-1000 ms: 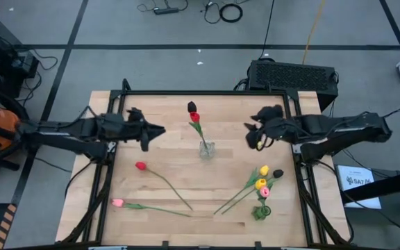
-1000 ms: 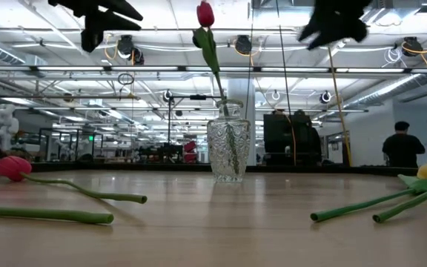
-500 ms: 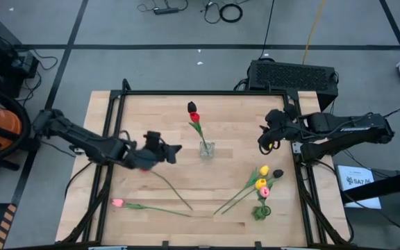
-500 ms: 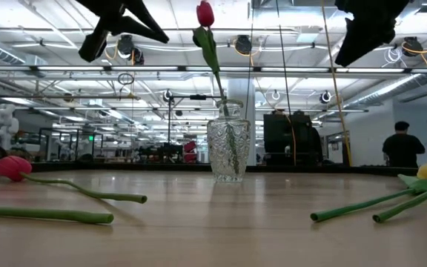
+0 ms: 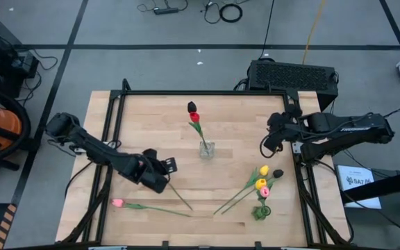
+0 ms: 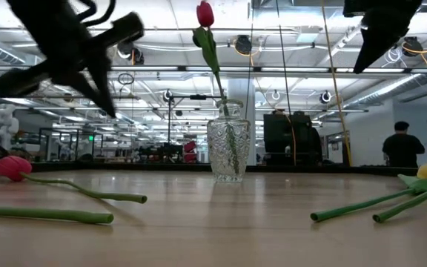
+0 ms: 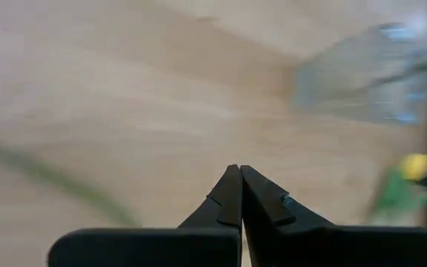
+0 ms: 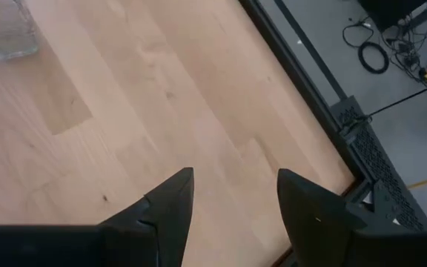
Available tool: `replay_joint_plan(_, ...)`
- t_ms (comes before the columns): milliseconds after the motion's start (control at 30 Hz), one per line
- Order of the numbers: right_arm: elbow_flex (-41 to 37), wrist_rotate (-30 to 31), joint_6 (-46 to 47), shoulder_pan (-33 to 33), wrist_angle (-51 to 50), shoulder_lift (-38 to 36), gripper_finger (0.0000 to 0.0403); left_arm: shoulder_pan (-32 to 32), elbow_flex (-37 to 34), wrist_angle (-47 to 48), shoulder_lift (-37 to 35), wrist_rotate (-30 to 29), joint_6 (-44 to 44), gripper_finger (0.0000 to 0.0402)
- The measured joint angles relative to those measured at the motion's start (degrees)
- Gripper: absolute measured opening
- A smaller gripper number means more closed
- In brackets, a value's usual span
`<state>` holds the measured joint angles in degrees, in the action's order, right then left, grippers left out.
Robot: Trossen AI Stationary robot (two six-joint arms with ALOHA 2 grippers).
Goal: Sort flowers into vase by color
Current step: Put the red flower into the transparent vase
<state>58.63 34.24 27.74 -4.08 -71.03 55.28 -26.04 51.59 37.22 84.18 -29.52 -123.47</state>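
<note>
A clear glass vase (image 5: 205,148) stands mid-table and holds a red tulip (image 5: 195,117) and a black tulip (image 5: 192,106) by their stems. A red tulip lies on the table left of the vase; its head (image 6: 12,167) shows in the low view, while my left arm covers it from above. A pink tulip (image 5: 117,202) lies near the near edge. Yellow tulips (image 5: 263,171), a black one (image 5: 278,173) and a pink one (image 5: 264,192) lie in a bunch at the right. My left gripper (image 7: 236,172) is shut and hovers over the red tulip. My right gripper (image 8: 234,178) is open, high near the right edge.
A small green thing (image 5: 261,210) sits at the near end of the right-hand bunch. Bare wood (image 5: 151,118) lies between the vase and the far-left corner. A black frame (image 5: 186,92) borders the table. A person (image 6: 402,144) stands far off in the room.
My left arm has swung from the far-left part of the table toward the near edge and come down, tipping its fingers downward over the lying red tulip. My right gripper has drawn back toward the right edge. The flowers and the vase have stayed put.
</note>
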Motion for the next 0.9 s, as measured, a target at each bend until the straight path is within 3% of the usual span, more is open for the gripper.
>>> replay_joint_plan(200,0.0,0.2,0.02,0.0,0.03,-0.83,0.0187,0.18,-0.03,9.75,-0.02,9.54,-3.34,0.0002)
replay_joint_plan(367,0.0,1.58,0.28,0.0,0.18,-1.52,0.0187,0.26,-1.17,9.93,-0.02,10.13,0.63,0.0002)
replay_joint_plan(567,0.0,4.09,1.61,0.0,1.04,-1.72,0.0187,0.3,-1.25,9.81,-0.02,9.96,12.84,0.001)
replay_joint_plan(667,0.0,4.65,2.43,0.0,1.57,-1.74,0.0187,0.3,-1.27,9.79,-0.02,10.31,9.25,0.0025)
replay_joint_plan(900,0.0,4.7,3.31,0.0,3.98,-1.72,0.0187,0.3,-1.29,9.81,-0.02,19.95,1.25,0.0081)
